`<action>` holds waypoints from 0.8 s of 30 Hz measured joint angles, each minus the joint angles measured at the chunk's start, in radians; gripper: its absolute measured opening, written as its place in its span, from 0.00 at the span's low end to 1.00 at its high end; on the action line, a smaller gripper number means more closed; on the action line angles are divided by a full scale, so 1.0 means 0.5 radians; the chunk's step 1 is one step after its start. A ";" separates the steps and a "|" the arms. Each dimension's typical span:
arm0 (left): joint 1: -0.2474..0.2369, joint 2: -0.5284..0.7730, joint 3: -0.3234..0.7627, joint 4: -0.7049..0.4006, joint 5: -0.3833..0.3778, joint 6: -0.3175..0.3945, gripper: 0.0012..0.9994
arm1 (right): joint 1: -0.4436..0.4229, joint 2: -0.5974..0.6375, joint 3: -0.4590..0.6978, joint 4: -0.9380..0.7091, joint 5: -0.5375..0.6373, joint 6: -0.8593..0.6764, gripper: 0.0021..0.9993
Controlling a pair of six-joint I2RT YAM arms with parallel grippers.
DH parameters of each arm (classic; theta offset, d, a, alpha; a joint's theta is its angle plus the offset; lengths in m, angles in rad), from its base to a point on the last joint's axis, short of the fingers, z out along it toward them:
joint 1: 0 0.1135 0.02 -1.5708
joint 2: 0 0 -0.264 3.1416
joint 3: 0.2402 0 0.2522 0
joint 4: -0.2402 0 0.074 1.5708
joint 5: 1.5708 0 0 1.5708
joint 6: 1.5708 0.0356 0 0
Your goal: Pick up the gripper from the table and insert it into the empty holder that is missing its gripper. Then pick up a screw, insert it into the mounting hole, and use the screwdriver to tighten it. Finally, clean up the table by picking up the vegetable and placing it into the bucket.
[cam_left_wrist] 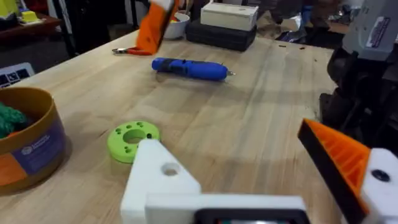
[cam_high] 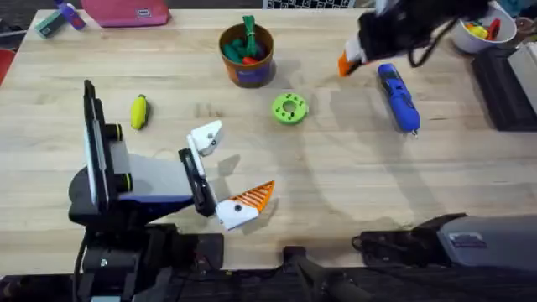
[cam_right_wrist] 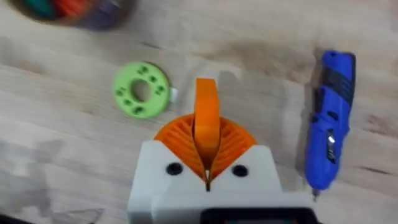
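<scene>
Bench point(cam_high: 352, 176) is pale matt wood with visible grain. Screwdriver point(cam_right_wrist: 329, 118) looks like glossy blue plastic, and the gripper point(cam_right_wrist: 206, 121) pinched between the jaws is smooth orange plastic.

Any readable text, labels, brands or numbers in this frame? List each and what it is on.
None can be read.
Bucket: a pale printed label on its purple-blue band, too blurred to read.
Arm housing at the table's right edge: a white sticker with dark print, too small to read.
Screwdriver: no legible marking.
Green disc: holes only, no text.
</scene>
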 joint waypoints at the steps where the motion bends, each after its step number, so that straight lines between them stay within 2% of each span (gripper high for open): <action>1: 0.000 0.000 0.000 0.000 0.000 0.000 0.97 | 0.012 -0.071 0.000 0.016 -0.031 0.025 0.01; 4: 0.000 -0.001 0.000 0.000 0.000 0.000 0.97 | 0.046 -0.289 -0.039 0.129 -0.151 0.120 0.01; 7: 0.000 0.000 0.000 0.000 0.000 0.000 0.97 | 0.057 -0.538 -0.207 0.315 -0.309 0.247 0.01; 16: 0.000 0.000 0.000 0.000 0.000 0.000 0.97 | 0.057 -1.196 -1.043 1.178 -0.904 0.788 0.01; 20: 0.000 0.000 0.000 0.000 0.000 0.000 0.97 | 0.057 -1.331 -1.405 1.702 -1.171 1.103 0.01; 24: 0.000 -0.001 0.000 0.000 0.000 0.000 0.97 | 0.057 -1.335 -1.698 2.128 -1.380 1.394 0.01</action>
